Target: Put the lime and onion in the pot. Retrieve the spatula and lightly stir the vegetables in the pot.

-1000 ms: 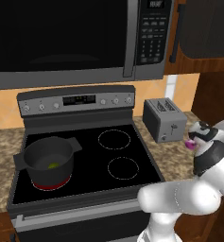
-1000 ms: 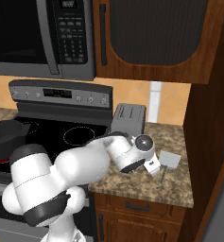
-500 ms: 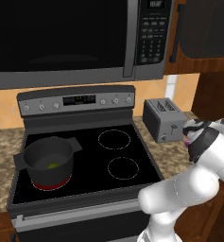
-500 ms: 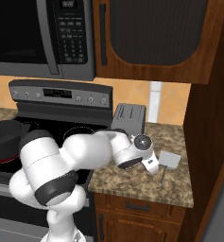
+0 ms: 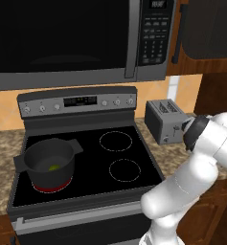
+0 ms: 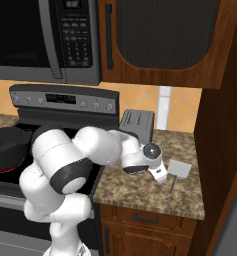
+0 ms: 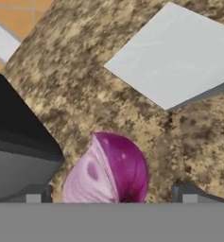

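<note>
The gripper (image 7: 111,198) hangs low over the speckled counter (image 6: 140,182) just right of the toaster (image 6: 137,124), its jaws spread wide with the onion (image 7: 108,172) sitting between the fingertips (image 7: 186,194), not yet pinched. The spatula (image 6: 177,171) lies on the counter just beyond the onion, farther from the toaster. Left of the toaster, the pot (image 5: 50,161) stands on the stove's (image 5: 129,139) glowing front burner with the lime (image 5: 53,167) inside.

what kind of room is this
A home kitchen, rendered rather than real: a black stove with a pot on it, a microwave above, and a toaster on the granite counter.
</note>
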